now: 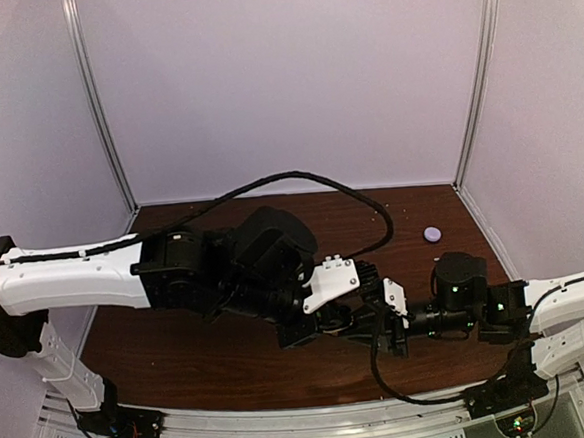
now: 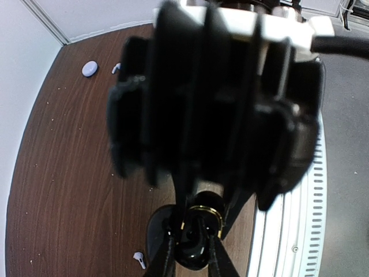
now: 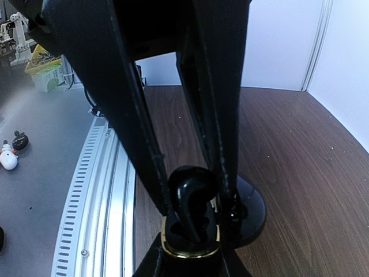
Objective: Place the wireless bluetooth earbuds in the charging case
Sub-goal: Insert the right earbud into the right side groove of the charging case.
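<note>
A perforated metal rail [image 1: 317,433] is seen along the near edge of the dark wood-grain table [image 1: 181,357]. Near the middle of that edge, the right gripper is clenched on a glossy black charging case [image 3: 190,248]. The case is rounded, its opening is ringed by a thin gold band, and its domed lid [image 3: 252,210] is swung open to one side. Directly above the opening, a smooth black earbud [image 3: 190,182] is pinched between the slim black fingers of the left gripper [image 3: 197,202], its lower end reaching into the gold-rimmed well. A white stemmed earbud [image 2: 138,259] is left on the wood just beside the case, away from the rail. Toward the far right corner, a pale rounded puck [image 1: 431,233] is found, with a second white earbud [image 2: 115,68] just beside it.
</note>
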Robot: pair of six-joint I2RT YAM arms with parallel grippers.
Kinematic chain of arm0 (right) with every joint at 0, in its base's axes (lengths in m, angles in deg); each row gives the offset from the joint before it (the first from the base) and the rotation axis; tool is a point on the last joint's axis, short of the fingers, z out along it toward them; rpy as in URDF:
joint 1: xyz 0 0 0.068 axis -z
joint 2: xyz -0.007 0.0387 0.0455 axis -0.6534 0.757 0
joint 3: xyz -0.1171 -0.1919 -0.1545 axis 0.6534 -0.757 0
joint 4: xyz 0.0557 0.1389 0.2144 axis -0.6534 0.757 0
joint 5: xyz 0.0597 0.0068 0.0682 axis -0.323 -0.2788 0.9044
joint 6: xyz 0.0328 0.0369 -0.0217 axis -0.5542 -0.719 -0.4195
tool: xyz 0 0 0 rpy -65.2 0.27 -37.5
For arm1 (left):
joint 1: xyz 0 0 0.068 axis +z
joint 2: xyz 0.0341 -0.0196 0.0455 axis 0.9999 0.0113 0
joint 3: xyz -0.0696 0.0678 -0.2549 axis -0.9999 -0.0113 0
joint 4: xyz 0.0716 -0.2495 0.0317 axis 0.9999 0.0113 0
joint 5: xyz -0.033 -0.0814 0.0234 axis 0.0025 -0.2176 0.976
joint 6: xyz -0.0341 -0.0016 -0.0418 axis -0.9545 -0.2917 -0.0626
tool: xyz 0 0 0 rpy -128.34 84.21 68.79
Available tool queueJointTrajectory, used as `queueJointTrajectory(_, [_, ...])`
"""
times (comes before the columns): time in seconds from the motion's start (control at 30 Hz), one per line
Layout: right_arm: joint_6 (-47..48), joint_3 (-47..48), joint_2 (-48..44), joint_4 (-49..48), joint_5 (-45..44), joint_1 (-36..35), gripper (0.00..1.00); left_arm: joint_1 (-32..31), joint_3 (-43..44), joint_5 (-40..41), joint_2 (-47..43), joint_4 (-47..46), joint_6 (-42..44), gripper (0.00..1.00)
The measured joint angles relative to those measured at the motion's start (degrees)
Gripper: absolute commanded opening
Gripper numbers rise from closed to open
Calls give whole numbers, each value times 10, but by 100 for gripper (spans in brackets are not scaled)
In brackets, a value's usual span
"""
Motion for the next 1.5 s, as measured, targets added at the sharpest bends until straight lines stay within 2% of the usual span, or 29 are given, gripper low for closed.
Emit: queueJointTrajectory(1.5, [34,2,8,33,8,-13,0,-3,32,-27,38,45,26,1])
